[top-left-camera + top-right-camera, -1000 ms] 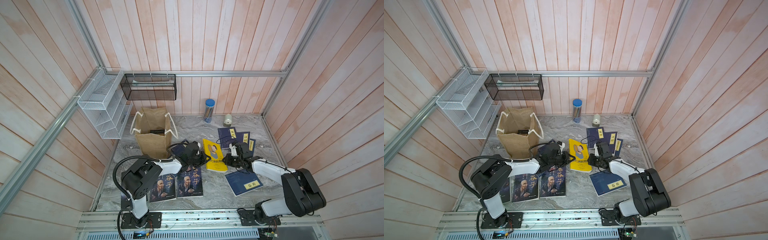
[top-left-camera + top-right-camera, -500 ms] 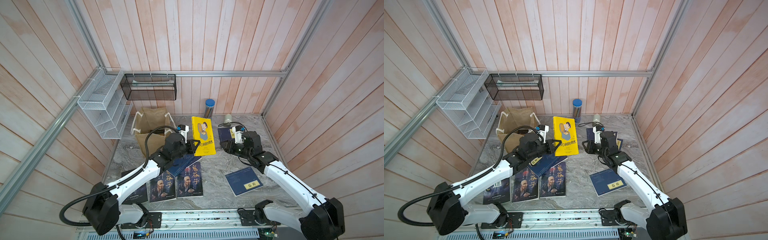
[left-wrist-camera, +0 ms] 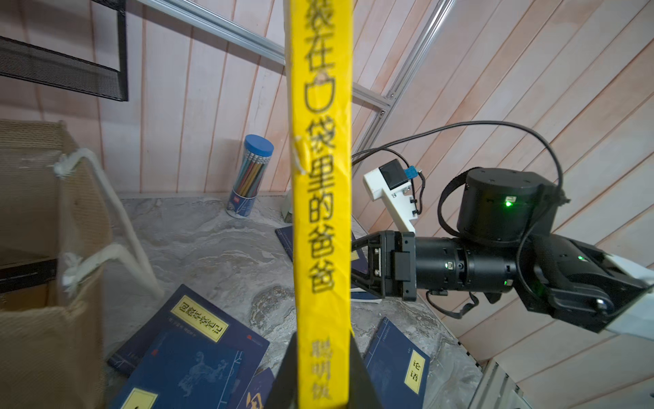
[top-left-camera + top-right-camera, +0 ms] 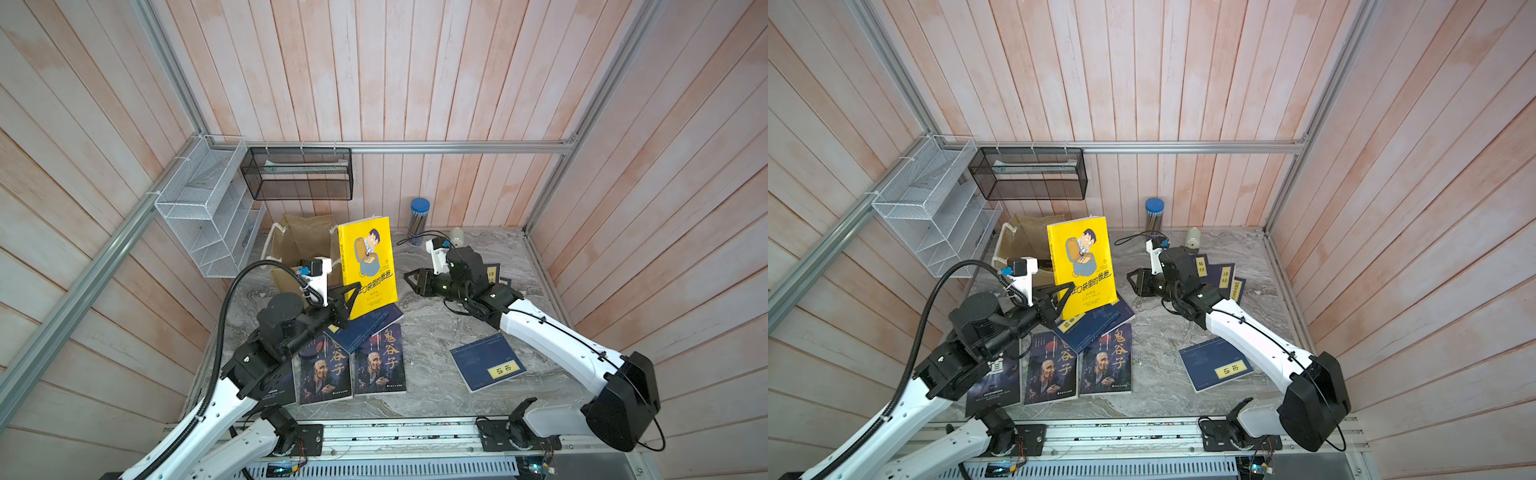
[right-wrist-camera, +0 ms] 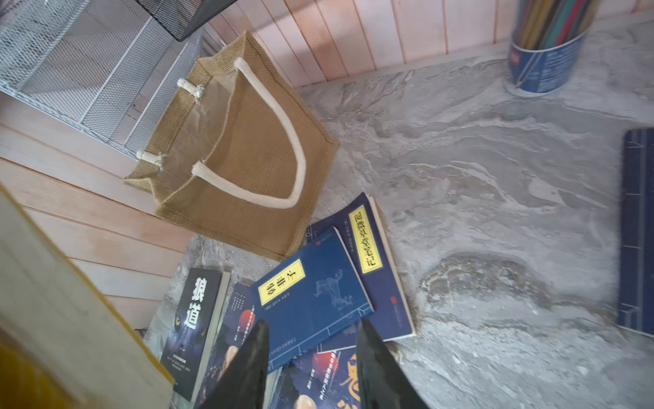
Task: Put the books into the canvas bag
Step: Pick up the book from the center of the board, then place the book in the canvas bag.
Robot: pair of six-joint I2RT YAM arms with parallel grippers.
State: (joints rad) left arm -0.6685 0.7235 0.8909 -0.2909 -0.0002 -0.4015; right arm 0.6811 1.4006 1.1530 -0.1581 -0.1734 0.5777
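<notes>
A: Which way does the yellow book [image 4: 368, 262] sit?
B: Upright, long axis vertical, glossy cartoon cover facing the front, spine toward the canvas bag [image 4: 299, 245]. It hangs above the counter [image 4: 432, 332], just beside the bag's mouth.
A: Who holds it?
B: The left tool [image 4: 348, 302] pinches the creased spine's lower end. The right tool [image 4: 413, 283] stands spread and empty, near the book's far edge, not touching.
A: The bag?
B: Boxy coarse burlap, white rope handles [image 5: 299, 166]. Thin navy books [image 4: 365, 328] lie flat on grey marbled stone.
</notes>
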